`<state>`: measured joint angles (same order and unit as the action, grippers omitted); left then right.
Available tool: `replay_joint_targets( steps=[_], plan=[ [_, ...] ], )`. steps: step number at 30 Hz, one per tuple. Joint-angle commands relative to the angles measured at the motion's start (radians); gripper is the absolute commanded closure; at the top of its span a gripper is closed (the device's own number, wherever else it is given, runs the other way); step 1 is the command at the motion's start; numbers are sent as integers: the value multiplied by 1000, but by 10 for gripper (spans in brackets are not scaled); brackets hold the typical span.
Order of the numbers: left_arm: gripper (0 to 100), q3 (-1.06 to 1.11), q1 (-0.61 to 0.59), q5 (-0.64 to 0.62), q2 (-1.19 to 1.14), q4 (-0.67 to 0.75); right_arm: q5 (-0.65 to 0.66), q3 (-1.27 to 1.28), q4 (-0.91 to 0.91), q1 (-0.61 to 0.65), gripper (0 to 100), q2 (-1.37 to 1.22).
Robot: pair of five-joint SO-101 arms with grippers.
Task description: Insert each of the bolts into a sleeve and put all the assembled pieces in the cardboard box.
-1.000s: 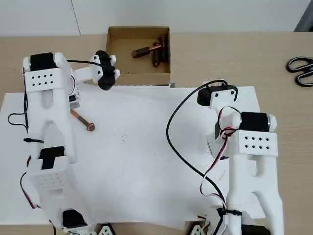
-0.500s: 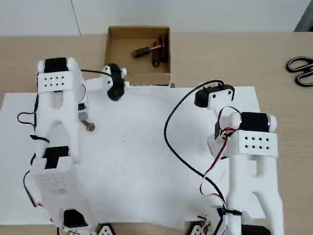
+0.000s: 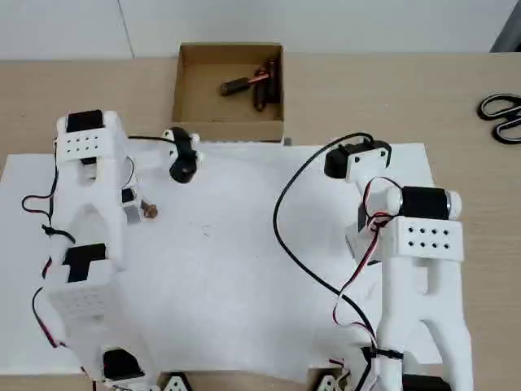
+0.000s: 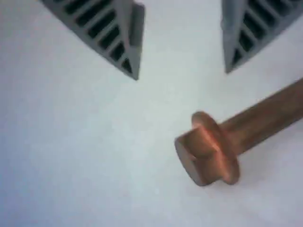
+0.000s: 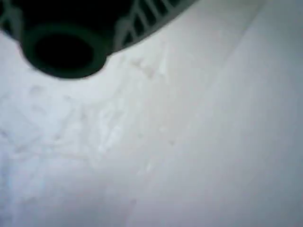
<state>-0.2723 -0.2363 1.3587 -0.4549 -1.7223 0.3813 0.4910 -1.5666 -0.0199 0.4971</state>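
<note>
The left arm (image 3: 85, 204) has pulled back from the front wall of the cardboard box (image 3: 229, 129) over the past second and come down over the bolt (image 3: 149, 210), whose shaft it now covers in the high view, leaving only the copper head showing. The right arm (image 3: 415, 236) has kept its place.

The left gripper (image 4: 181, 68) hovers with its ribbed fingers (image 4: 118, 42) spread wide and holding nothing. The bolt lies flat on the white sheet (image 3: 244, 269) just beside them, untouched.

The bolt sits near the sheet's left edge, and the middle of the sheet lies open between the two arms. The box stands just beyond the sheet's far edge, with assembled pieces (image 3: 254, 81) gathered in its right half. Scissors (image 3: 501, 114) lie well apart at the right edge of the wooden table (image 3: 366, 90).

A dark round object (image 5: 61, 52) sits against the right gripper (image 5: 137, 19); whether it is gripped cannot be told.
</note>
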Motion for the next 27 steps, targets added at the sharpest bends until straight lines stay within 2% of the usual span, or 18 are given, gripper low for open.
replay_joint_targets(
  steps=[1,13,27],
  plan=[
    [886,-62,-9,238,6,26,2,-5,12,-8,995,21],
    [885,-73,-3,238,-106,175,2,-5,8,-8,995,21],
    [889,-104,49,215,-175,121,-20,-5,16,-5,995,21]
  ],
)
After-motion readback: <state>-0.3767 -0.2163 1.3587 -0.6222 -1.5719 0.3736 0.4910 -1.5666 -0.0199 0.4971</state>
